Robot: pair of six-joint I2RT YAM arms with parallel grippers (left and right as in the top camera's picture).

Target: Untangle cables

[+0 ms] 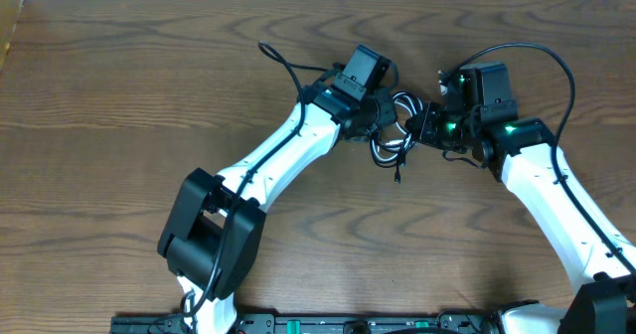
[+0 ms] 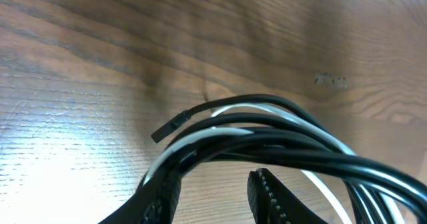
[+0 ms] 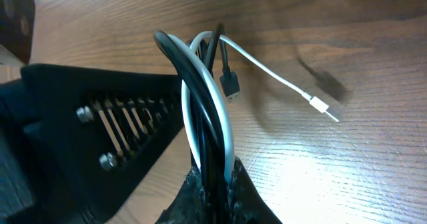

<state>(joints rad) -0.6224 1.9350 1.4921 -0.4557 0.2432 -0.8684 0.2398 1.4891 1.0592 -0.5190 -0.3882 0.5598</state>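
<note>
Item: thin flexible cables (image 1: 390,153), one white and at least one black, looped into a small tangled bundle.
Location: middle of the brown wood-grain table (image 1: 119,95), directly between the two arm tips.
Held by: right gripper (image 1: 425,125), jaws closed on the bundle, strands rising straight out of the pinch. A black plug (image 3: 230,85) hangs just beside the loop. A white plug end (image 3: 320,107) sticks out clear to one side.
Also at it: left gripper (image 1: 383,118), fingers (image 2: 267,197) standing apart, the bundle draped across their tips and not pinched.
Judgement: the loops run crosswise between the arms. The left is placed to take one strand and draw away from the right's hold.
</note>
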